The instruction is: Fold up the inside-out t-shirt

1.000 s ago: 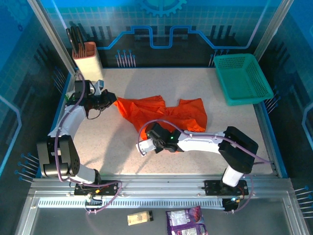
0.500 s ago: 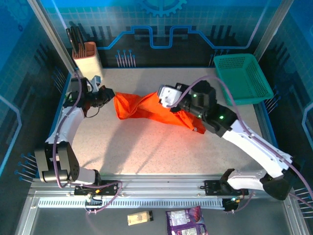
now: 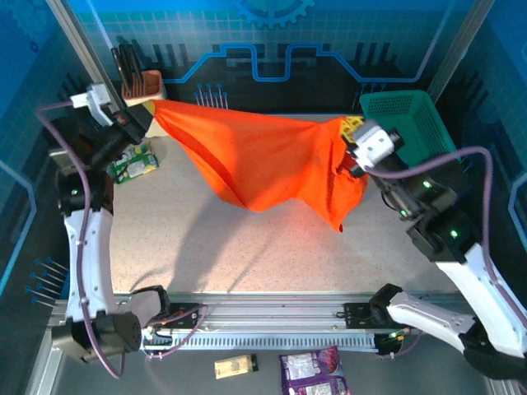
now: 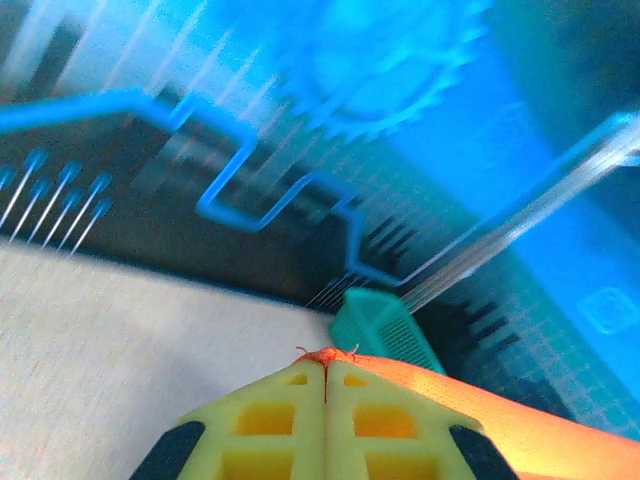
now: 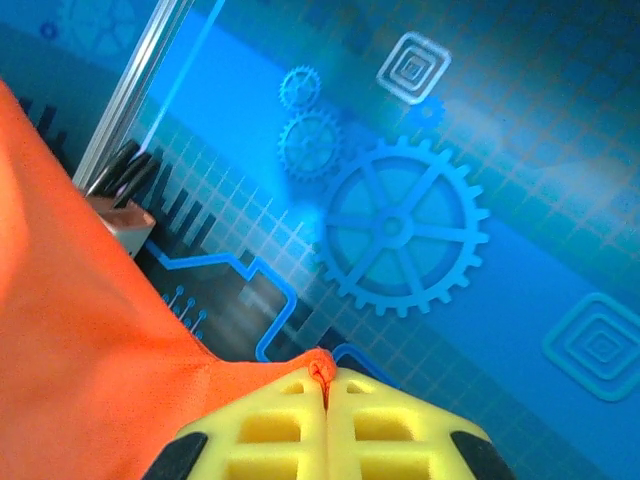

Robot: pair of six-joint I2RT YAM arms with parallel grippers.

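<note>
Now | left gripper [image 3: 151,106] clamped on t-shirt [image 3: 255,160] edge | right gripper [image 3: 350,126] likewise | t-shirt stretched between them, aloft

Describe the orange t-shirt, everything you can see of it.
The t-shirt is bright orange-red, plain soft cloth with no print showing. It hangs in the air, stretched between the two arms: the left claw pinches one edge at the far left, the right claw pinches another near the green basket. The top edge runs taut; below it the cloth sags in loose folds to two low points, apparently clear of the table.
</note>
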